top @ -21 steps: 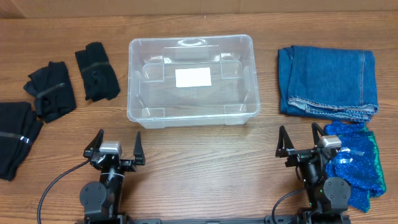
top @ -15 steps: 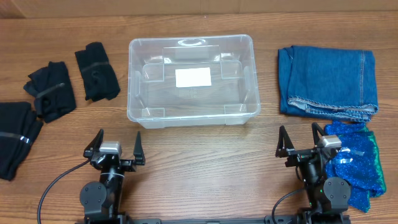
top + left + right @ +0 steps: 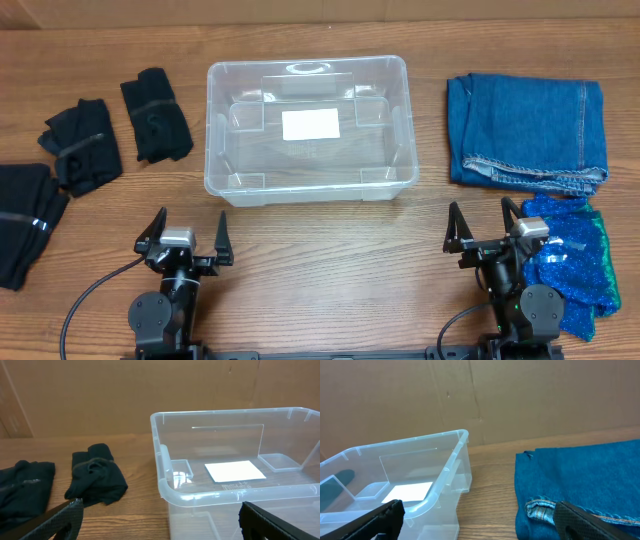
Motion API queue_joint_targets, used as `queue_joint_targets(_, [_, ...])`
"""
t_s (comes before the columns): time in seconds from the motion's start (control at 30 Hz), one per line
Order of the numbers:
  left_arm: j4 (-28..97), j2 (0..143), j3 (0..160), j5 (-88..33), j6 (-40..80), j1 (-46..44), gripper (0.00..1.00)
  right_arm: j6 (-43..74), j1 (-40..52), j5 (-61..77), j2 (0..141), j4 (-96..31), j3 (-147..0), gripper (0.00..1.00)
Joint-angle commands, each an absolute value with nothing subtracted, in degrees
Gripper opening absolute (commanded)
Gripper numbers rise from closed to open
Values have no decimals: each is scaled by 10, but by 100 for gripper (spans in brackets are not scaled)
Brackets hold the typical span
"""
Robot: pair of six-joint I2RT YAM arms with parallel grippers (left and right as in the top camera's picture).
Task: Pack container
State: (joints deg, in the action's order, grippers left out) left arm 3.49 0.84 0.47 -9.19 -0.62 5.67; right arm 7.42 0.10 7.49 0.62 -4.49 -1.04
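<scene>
**Pack container: nothing in yet, both arms parked**

The container [image 3: 310, 190] sits upper centre of the overhead frame. It is upright, has no lid, and holds nothing (only the white label shows on its base).

The left gripper [image 3: 190, 216] is at lower left and the right gripper [image 3: 481, 209] at lower right. Both have their jaws spread wide and hold nothing. Both are near the bottom edge of the table [image 3: 330, 270], short of the container's near wall.

Items to pack, as we read it:
- Left of frame: three black cloth bundles [image 3: 156, 114], [image 3: 80, 145], [image 3: 25, 220].
- Upper right: folded jeans [image 3: 525, 130].
- Lower right: a blue sequinned piece [image 3: 575, 265], partly under the right arm.

Our judgement on handling the container:
- It is thin clear plastic, so probably light, fairly stiff at the thick rim and flexible in the walls.
- The surface looks slick. We expect it to skid on the wood if a load or a finger shoves a wall.
- If it needs moving, pinch the rim on a long side, one finger inside and one outside. Avoid the rounded corners.
- Better to leave it where it is and drop items in from above.
</scene>
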Motion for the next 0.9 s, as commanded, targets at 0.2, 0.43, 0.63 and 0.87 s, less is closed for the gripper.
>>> queue_joint_targets(0.2, [36, 3, 3, -88, -17, 61, 100, 71, 4, 74, 2, -41, -4, 100])
queue_joint_targets(0.43, [36, 3, 3, -88, -17, 61, 100, 71, 4, 74, 2, -42, -4, 100])
queue_joint_targets(0.63, [36, 3, 3, -88, -17, 61, 100, 77, 4, 112, 2, -36, -5, 100])
queue_joint_targets(0.87, [36, 3, 3, -88, -17, 61, 100, 91, 4, 174, 9, -44, -35, 100])
